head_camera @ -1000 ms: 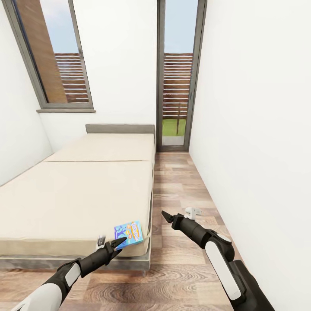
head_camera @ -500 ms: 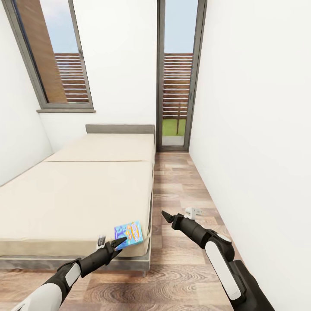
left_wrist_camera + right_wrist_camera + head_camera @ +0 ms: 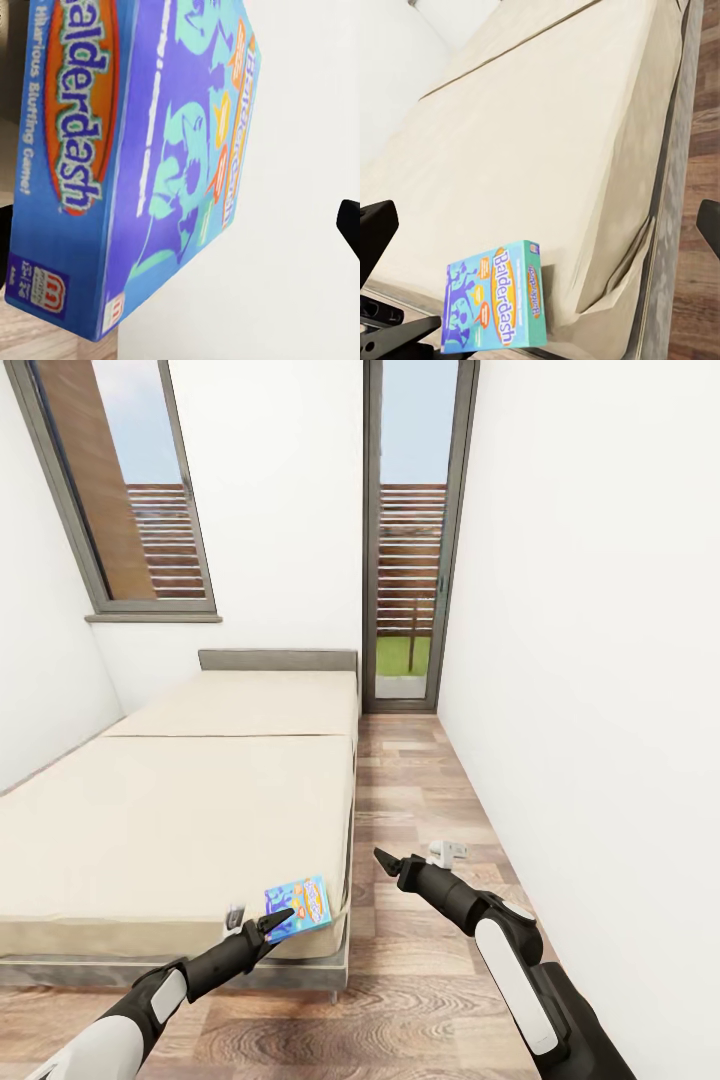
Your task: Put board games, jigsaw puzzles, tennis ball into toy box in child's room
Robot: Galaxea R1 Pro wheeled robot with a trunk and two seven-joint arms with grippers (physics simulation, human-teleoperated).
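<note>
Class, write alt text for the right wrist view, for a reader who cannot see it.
A blue Balderdash board game lies flat at the near corner of a beige mattress on the bed. The left claw reaches its edge, and wood-plank floor runs alongside the bed.

In the left wrist view, the blue board game [image 3: 142,165] is cut off by the picture's edge, so its first letters are lost. Some of the small print on it is too blurred to be read. In the head view, its near corner is hidden behind the left tool [image 3: 278,916], whose grip cannot be told.
</note>
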